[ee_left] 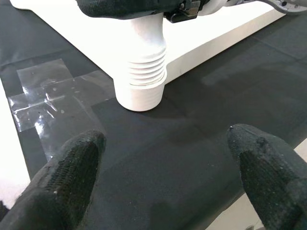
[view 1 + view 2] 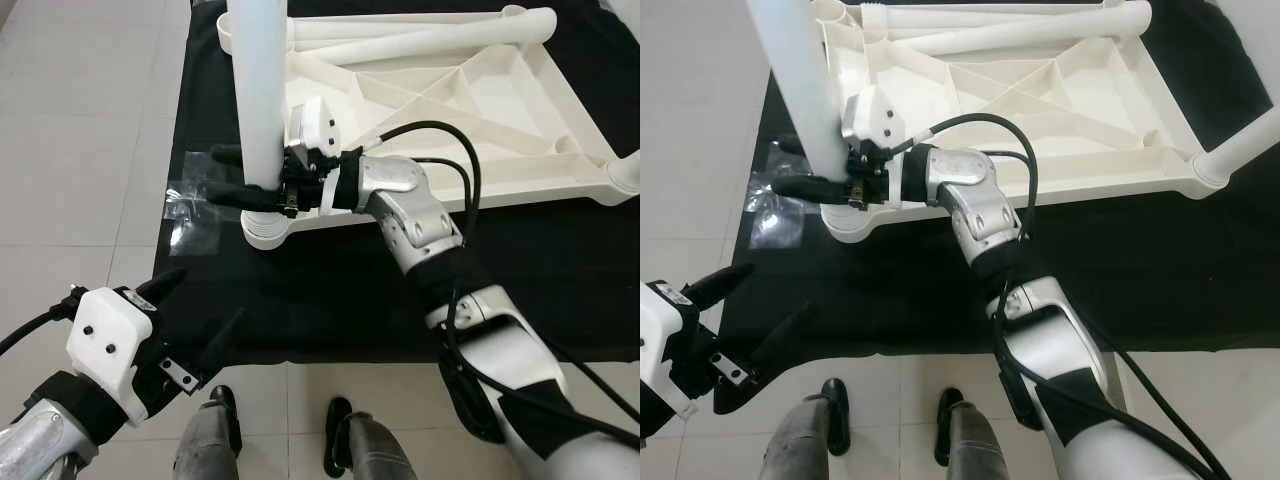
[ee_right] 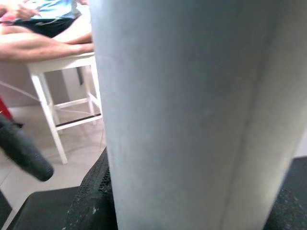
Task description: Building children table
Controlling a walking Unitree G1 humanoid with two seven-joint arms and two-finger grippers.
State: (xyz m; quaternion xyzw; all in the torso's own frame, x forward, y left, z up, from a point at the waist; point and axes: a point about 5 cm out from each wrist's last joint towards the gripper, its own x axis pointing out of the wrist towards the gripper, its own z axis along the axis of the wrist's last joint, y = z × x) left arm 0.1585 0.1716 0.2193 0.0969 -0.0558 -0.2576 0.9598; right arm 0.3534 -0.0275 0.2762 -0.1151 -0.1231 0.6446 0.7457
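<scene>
Right tool [image 2: 805, 168], upper left of frame, clamps an upright white leg [image 2: 795, 85] standing in the corner socket of the inverted tabletop [image 2: 1080, 100]. Black mat [image 2: 1140, 270] lies beneath. Left tool [image 2: 750, 305], lower left, fingers spread, holds nothing.

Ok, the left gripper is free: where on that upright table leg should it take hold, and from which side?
Grip the upright table leg on its smooth round shaft, just above the right gripper, coming in from the robot's left. The threaded base is ribbed and sits in the corner socket, so leave that alone. The left gripper hangs open over the black mat, already on that side.
</scene>
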